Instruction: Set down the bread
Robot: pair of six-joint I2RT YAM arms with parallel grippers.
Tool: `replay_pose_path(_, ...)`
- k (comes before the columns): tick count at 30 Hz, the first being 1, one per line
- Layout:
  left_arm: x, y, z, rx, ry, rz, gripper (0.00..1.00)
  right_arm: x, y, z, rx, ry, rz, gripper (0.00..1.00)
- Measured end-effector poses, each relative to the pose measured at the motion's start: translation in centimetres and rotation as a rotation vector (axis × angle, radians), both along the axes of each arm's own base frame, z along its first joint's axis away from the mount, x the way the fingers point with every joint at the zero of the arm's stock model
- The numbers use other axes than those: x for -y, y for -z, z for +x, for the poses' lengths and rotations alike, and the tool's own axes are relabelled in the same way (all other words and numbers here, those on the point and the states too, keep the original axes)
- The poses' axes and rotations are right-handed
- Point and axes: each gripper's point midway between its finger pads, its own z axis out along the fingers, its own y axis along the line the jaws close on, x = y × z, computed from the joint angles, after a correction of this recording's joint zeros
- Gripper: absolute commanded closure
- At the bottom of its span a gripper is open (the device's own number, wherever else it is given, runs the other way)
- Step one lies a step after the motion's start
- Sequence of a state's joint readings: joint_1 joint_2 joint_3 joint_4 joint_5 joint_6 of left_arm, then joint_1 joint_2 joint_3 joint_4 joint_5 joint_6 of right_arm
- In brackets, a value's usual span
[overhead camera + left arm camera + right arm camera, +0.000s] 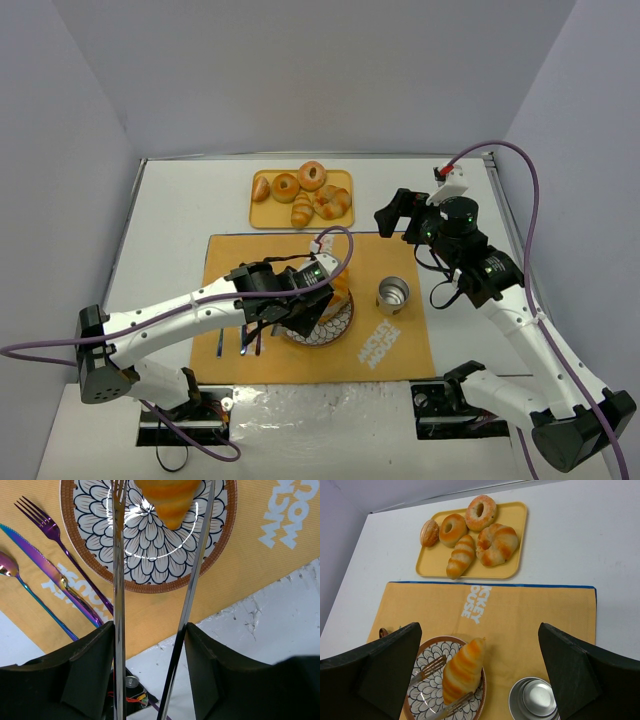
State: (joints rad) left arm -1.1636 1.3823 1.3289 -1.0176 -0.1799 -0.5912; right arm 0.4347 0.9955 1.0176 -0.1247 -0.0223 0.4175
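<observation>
Cutlery [50, 572] is lying left of a patterned plate [150, 555] on an orange mat [250, 565]. One striped roll [170, 502] is resting on the plate, the left fingers [118, 580] sitting loosened either side. A second roll [460, 555] is lying on the far tray [512, 517]. The right fingers [375, 675] are hanging spread wide, empty.

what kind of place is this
Probably a lab mock-up of a dining table: plain walls box it in, and a placemat is set with a plate, cutlery and a cup.
</observation>
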Motion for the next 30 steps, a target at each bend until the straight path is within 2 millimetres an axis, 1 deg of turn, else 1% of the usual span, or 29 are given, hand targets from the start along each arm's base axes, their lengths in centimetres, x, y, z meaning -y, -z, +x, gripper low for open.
replay_pose_path(7, -0.2, -0.1, 0.1, 0.011, -0.006, 0.006, 0.46, 0.0, 0.0, 0.0, 0.0, 0.0, 0.0, 0.0)
replay_pose_path(11, -0.7, -0.7, 0.2, 0.032, -0.014, 0.016, 0.46, 0.0, 0.0, 0.0, 0.0, 0.0, 0.0, 0.0)
replay_pose_path(15, -0.8, -2.2, 0.8, 0.073, -0.032, 0.002, 0.47, 0.0, 0.0, 0.0, 0.0, 0.0, -0.001, 0.0)
replay_pose_path(20, -1.1, -4.7, 2.2, 0.152, -0.071, -0.016, 0.44, 0.0, 0.0, 0.0, 0.001, -0.001, -0.002, 0.0)
replay_pose_path(22, -1.5, -5.6, 3.1, 0.184, -0.103, -0.019, 0.44, 0.0, 0.0, 0.0, 0.0, -0.001, -0.002, 0.0)
replay_pose_path(25, -2.5, -6.4, 5.5, 0.22, -0.186, -0.019, 0.44, 0.0, 0.0, 0.0, 0.001, -0.001, -0.002, 0.0)
replay_pose_path(27, -3.3, -6.4, 7.4, 0.231, -0.247, -0.007, 0.44, 0.0, -0.1, 0.0, 0.002, -0.001, -0.002, 0.0)
replay_pose_path(30, -3.9, -5.8, 10.1, 0.239, -0.313, 0.023, 0.44, -0.1, -0.2, 0.2, 0.003, -0.002, -0.004, 0.0)
